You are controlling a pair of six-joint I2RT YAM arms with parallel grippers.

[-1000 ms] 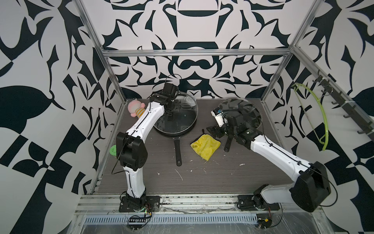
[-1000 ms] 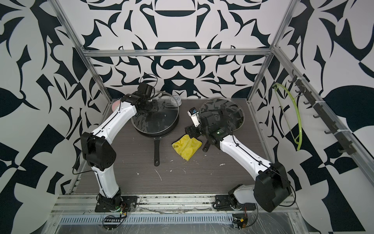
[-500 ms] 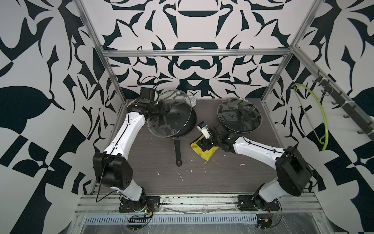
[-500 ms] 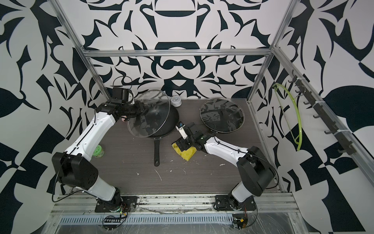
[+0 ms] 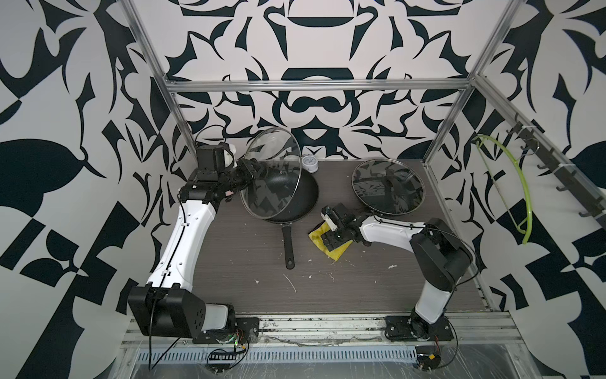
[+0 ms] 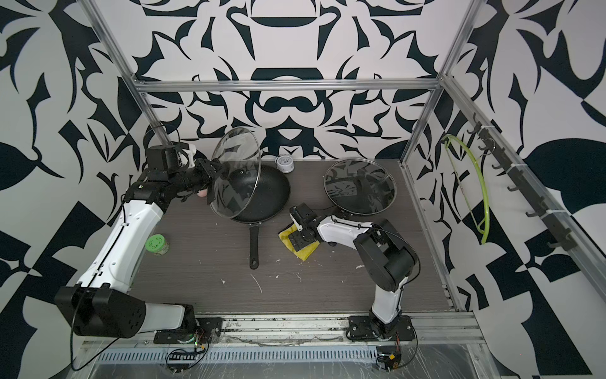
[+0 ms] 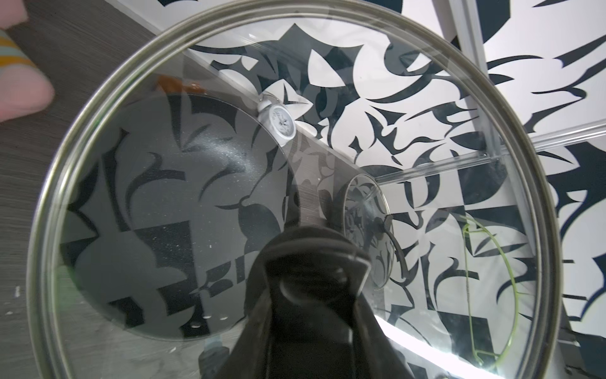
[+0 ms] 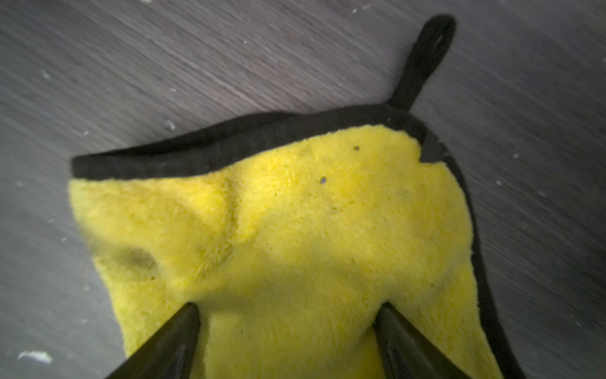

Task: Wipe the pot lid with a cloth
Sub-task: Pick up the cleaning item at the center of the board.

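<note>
A glass pot lid (image 5: 272,177) (image 6: 234,174) with a steel rim stands tilted almost upright over the black pan. My left gripper (image 5: 254,167) (image 6: 216,167) is shut on its black knob (image 7: 311,252); in the left wrist view the lid (image 7: 295,147) fills the frame. The yellow cloth (image 5: 337,253) (image 6: 305,253) (image 8: 295,223) lies flat on the table to the right of the pan handle. My right gripper (image 5: 332,239) (image 6: 300,239) (image 8: 288,308) stands open over it. Both fingertips press into the pile, wide apart. The cloth's black loop (image 8: 426,59) points away from the gripper.
The black frying pan (image 5: 300,200) (image 6: 269,197) sits at the back centre, handle (image 5: 288,242) toward the front. A second glass lid (image 5: 387,187) (image 6: 360,187) lies flat at the back right. A small white clock (image 5: 310,163), a green-capped jar (image 6: 156,244) and a pink toy (image 7: 19,88) stand nearby.
The left arm lifted the lid off the pan, swung left and tipped it upright. The right gripper came down from beside the second lid onto the cloth.
</note>
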